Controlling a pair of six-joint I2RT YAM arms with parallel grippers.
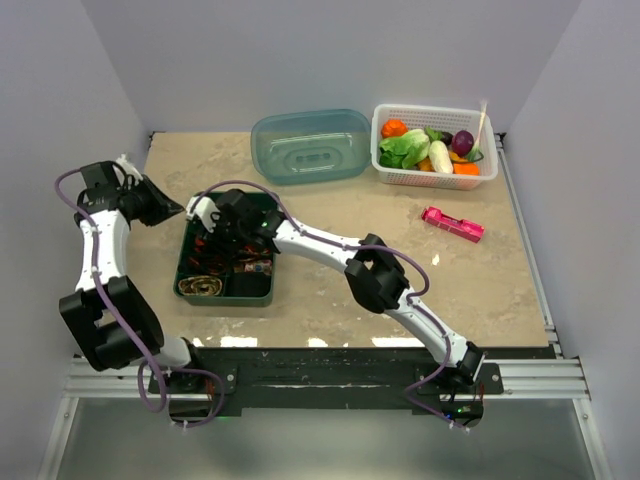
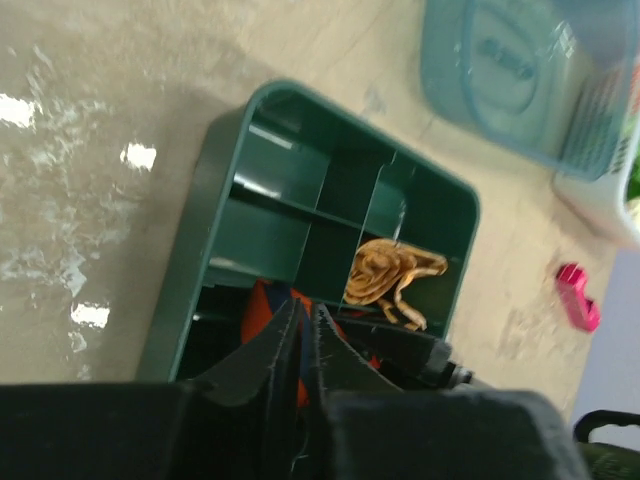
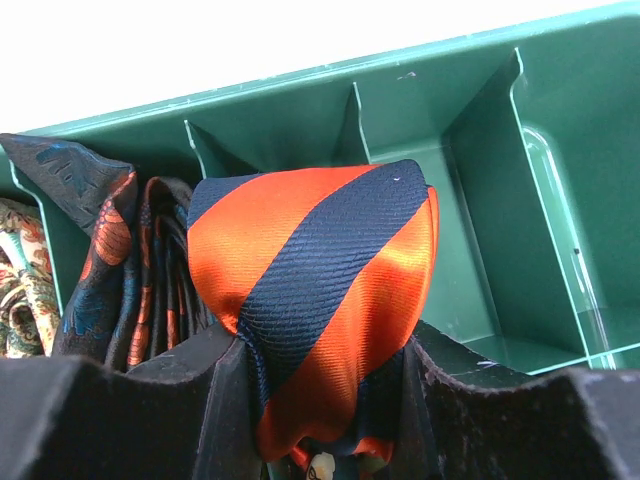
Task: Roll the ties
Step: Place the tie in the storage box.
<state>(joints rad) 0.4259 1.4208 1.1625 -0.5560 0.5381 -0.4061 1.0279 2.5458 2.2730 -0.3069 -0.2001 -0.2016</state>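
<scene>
My right gripper (image 3: 325,340) is shut on a rolled orange tie with navy diagonal stripes (image 3: 310,260), holding it inside the green divided tray (image 3: 440,110). Beside it in the tray lie a dark patterned tie (image 3: 100,260) and a pale paisley one (image 3: 20,280). From above, the right gripper (image 1: 212,235) reaches into the tray (image 1: 228,301), where a tan coiled tie (image 1: 203,286) lies at the front left. My left gripper (image 1: 178,208) hovers at the tray's far-left corner, apart from the ties. Its jaws (image 2: 305,318) stand almost together with nothing between them. The tan coil (image 2: 385,275) shows beyond them.
A teal plastic container (image 1: 310,145) stands upright at the back middle. A white basket of toy vegetables (image 1: 435,145) stands at the back right. A pink flat gadget (image 1: 452,224) lies on the tabletop right of centre. The right arm stretches diagonally across the table.
</scene>
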